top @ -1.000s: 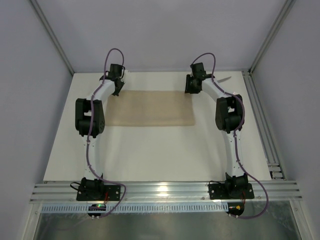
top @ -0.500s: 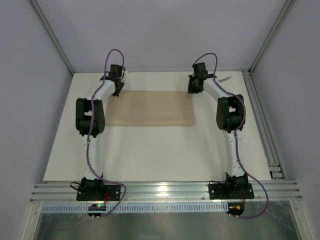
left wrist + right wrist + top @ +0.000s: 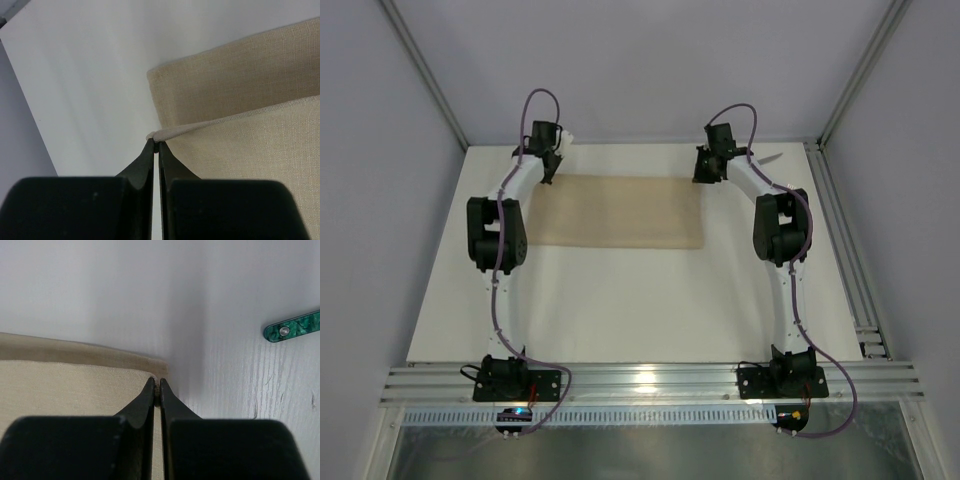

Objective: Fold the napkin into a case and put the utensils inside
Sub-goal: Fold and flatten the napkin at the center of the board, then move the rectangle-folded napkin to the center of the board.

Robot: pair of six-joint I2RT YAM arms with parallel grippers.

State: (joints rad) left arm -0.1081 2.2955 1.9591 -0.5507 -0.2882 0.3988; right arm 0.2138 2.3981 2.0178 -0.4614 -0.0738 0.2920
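Observation:
The beige napkin (image 3: 615, 212) lies as a broad rectangle at the back of the white table (image 3: 620, 310); no narrow case is in view. My left gripper (image 3: 548, 172) is shut on its far left corner. In the left wrist view that gripper (image 3: 156, 145) pinches the edge of the napkin's (image 3: 240, 150) upper layer, lifted off the layer below. My right gripper (image 3: 704, 176) is shut on the far right corner, and the right wrist view shows its tips (image 3: 157, 387) closed on the napkin (image 3: 65, 385). Of the utensils, one dark green handle end (image 3: 295, 326) shows to the right.
A silver utensil tip (image 3: 770, 158) pokes out beside the right arm near the table's back right corner. Metal frame posts and grey walls close in the back and sides. A rail (image 3: 650, 380) runs along the near edge by the arm bases.
The right gripper has shut on the napkin's far right corner. The left gripper has drawn its corner a little further back and left, shifting the cloth's far edge.

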